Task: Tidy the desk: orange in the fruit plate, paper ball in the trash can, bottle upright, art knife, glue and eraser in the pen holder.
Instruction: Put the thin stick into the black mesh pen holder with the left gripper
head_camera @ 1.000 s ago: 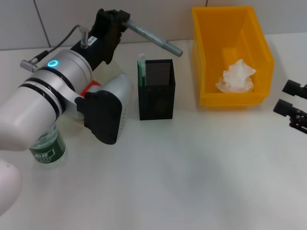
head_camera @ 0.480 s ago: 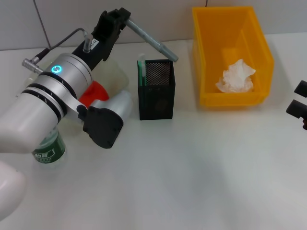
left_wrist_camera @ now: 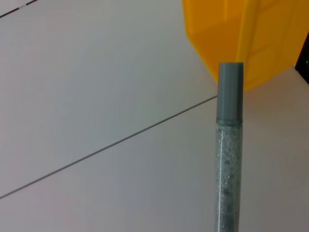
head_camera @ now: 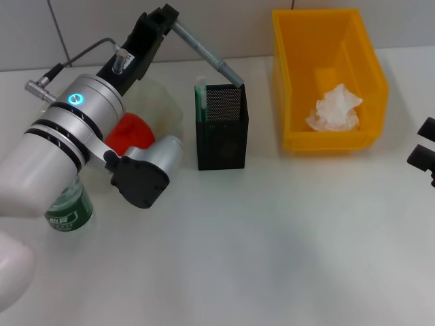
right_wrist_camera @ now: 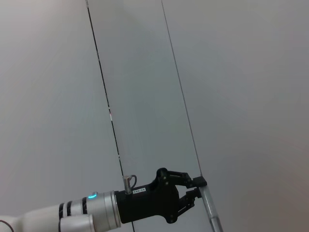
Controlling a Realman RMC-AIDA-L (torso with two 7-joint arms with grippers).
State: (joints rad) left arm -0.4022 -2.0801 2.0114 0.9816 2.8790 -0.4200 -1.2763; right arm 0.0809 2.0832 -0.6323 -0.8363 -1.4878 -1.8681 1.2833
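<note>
left gripper (head_camera: 168, 19) clenched on the grey glue stick (head_camera: 207, 54), held tilted; stick tip just at the pen holder (head_camera: 222, 126) rim, below and right of the jaws. right gripper (head_camera: 425, 149) at the right edge, finger state unclear.
</note>
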